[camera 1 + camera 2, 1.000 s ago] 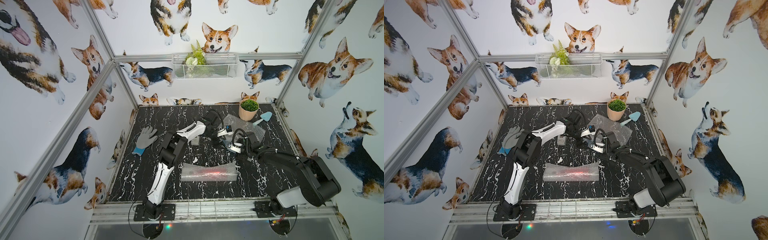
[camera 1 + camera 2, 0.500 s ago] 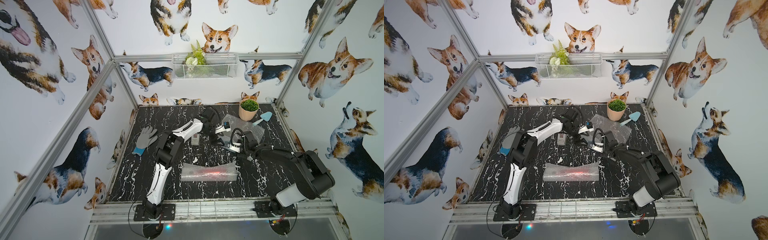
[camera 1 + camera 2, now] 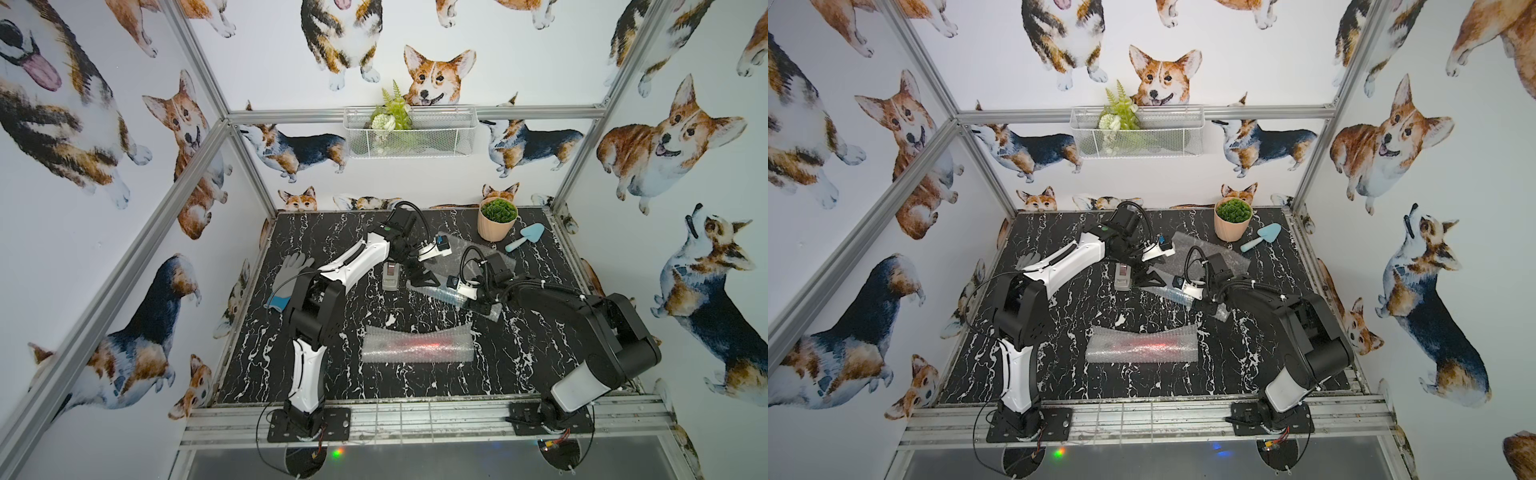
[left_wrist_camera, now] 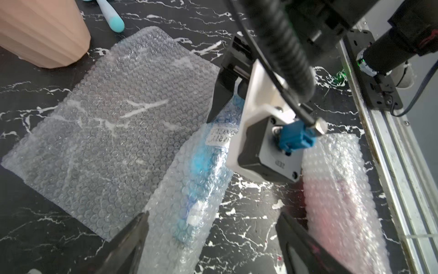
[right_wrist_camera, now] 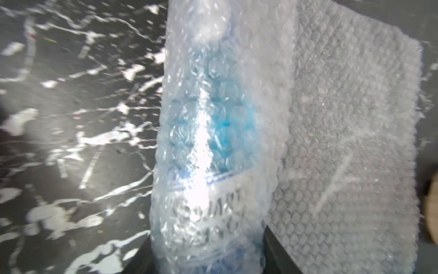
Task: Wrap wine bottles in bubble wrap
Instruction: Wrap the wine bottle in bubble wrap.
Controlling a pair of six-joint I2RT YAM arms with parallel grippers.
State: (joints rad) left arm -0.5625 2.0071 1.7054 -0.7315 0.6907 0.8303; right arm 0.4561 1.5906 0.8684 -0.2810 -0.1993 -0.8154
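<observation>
One blue bottle (image 4: 201, 166), half rolled in bubble wrap (image 4: 106, 118) with the loose flap toward the back right corner of the table (image 3: 415, 386), lies crosswise behind mid-table, label end gripped by the right tool (image 5: 206, 256), other end beside the left tool (image 4: 213, 227), its jaws spread wide.

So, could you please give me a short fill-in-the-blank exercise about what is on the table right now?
1. The bottle between the fingers of the right gripper is coloured ____.
2. The other bottle lies near the front edge of the table, rolled in ____ wrap.
3. The grey glove lies on the ____ arm's side.
Missing words: blue; bubble; left.
</observation>
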